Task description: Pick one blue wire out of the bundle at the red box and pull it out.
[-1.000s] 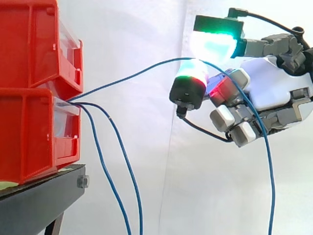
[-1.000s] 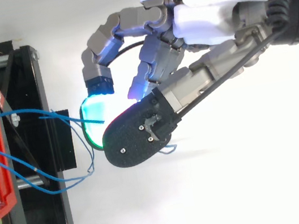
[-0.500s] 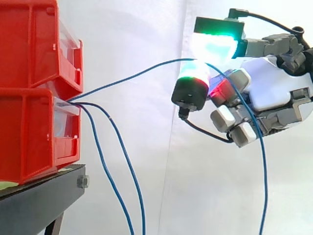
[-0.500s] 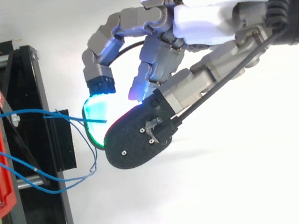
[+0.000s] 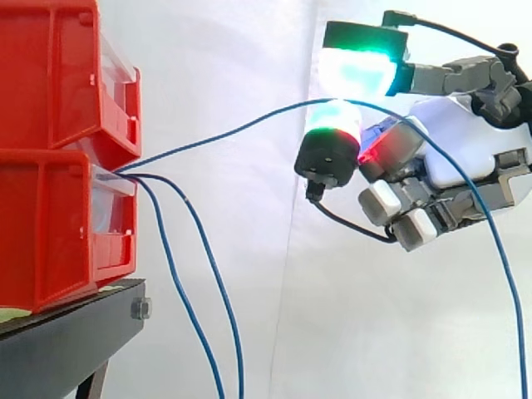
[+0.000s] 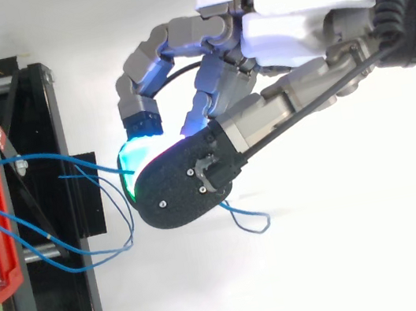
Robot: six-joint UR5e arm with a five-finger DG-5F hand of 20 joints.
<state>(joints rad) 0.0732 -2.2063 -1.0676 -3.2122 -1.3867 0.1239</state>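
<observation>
"Where its fingertips [image 5: 357, 71] meet, has the hand [image 5: 465, 158] got anything?"

"One blue wire [image 5: 208, 135], pinched between them. From there it runs off at eight o'clock to the red box [image 5: 50, 224], and drops past the palm toward five. Two more wires [image 5: 208, 274] dangle from the box."

A white curtain [image 5: 366, 332] hangs behind — softly folded, evenly lit — with a black stand [image 5: 58, 349] low left.

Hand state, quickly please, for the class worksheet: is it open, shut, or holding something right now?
Hand: shut on one blue wire, pinched between its glowing fingertips; the wire leads back to the red box.
</observation>
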